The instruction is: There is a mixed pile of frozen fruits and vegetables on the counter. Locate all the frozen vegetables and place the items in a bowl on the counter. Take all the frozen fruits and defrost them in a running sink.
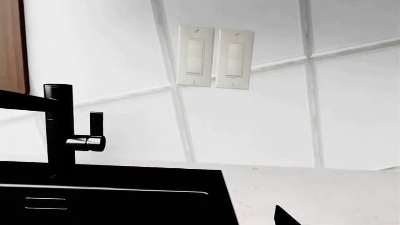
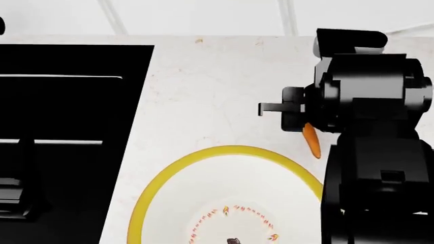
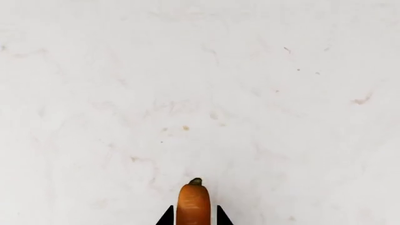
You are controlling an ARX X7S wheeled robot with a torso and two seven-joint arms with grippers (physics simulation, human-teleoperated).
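Observation:
A small orange carrot (image 3: 193,204) sits between the two black fingertips (image 3: 166,217) of my right gripper (image 3: 193,218), which is shut on it above bare white counter (image 3: 200,93). In the head view the carrot (image 2: 310,140) hangs under the right arm (image 2: 366,101), just beyond the yellow rim of the bowl (image 2: 230,149). The black sink (image 2: 68,101) lies at the left. In the left wrist view only one dark fingertip (image 1: 284,218) shows, beside the sink (image 1: 112,201) and its tall black tap (image 1: 59,126). The other fruits and vegetables are out of view.
A white tiled wall with a pair of light switches (image 1: 214,57) rises behind the counter (image 2: 217,86). The right arm's bulky black links fill the head view's right side. A wooden panel (image 1: 11,47) borders the wall near the tap.

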